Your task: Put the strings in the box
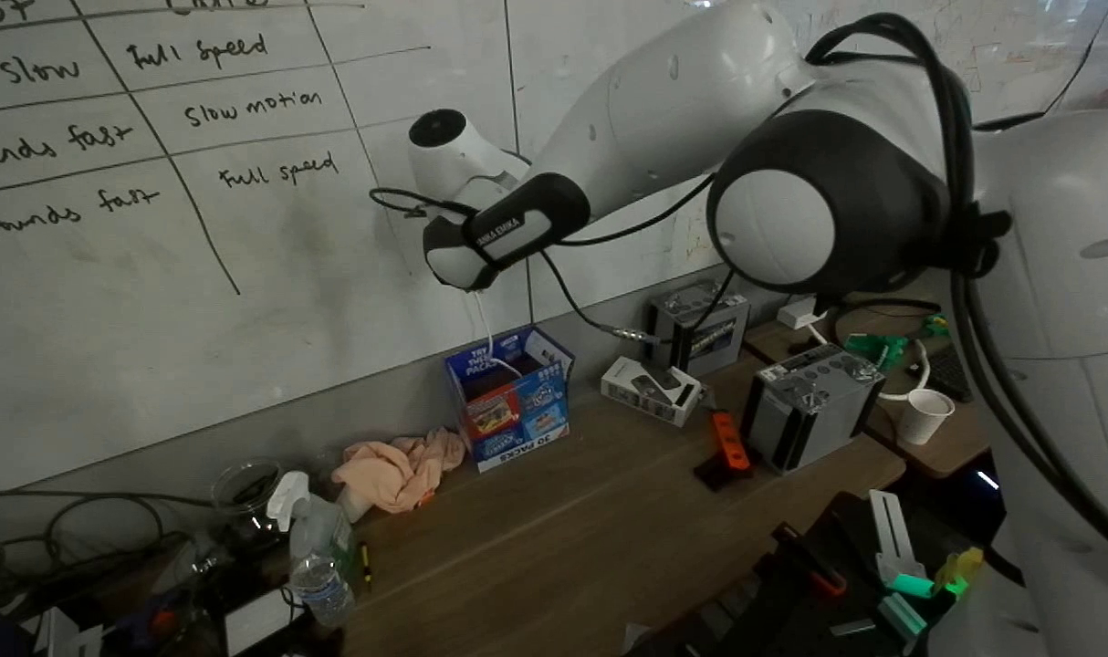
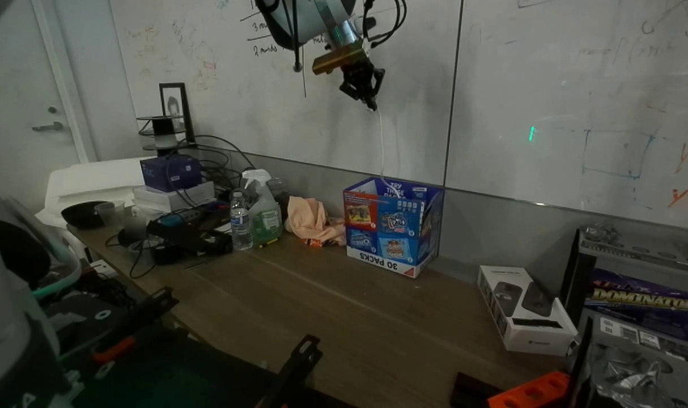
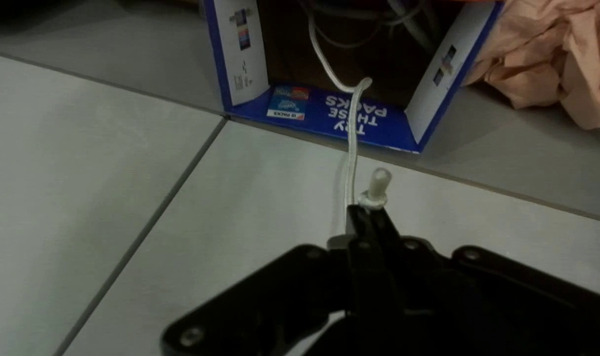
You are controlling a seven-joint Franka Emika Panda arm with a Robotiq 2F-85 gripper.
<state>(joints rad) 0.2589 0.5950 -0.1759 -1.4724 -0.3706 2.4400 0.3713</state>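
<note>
Gripper point(image 3: 370, 212): jaws fully closed, the knobbed end of the white cord point(image 3: 352, 153) pinched between the tips. The rest is hung into the blue box point(image 2: 383, 226); more of it is seen looped inside. If released this high, the end may be shed left onto the cloth point(image 2: 313, 222), or over the far flap point(image 3: 320, 119) toward the whiteboard point(image 2: 415, 141); if raised, cord may be drawn out.

- Panda arm point(image 1: 677, 96) stretched out, held high
- Forearm point(image 1: 641, 123) sloping down toward the wrist point(image 1: 458, 254)
- Robotiq gripper point(image 2: 372, 104) tilted, pointing downward
- Black fingertips point(image 3: 358, 222) pressed closely together
</note>
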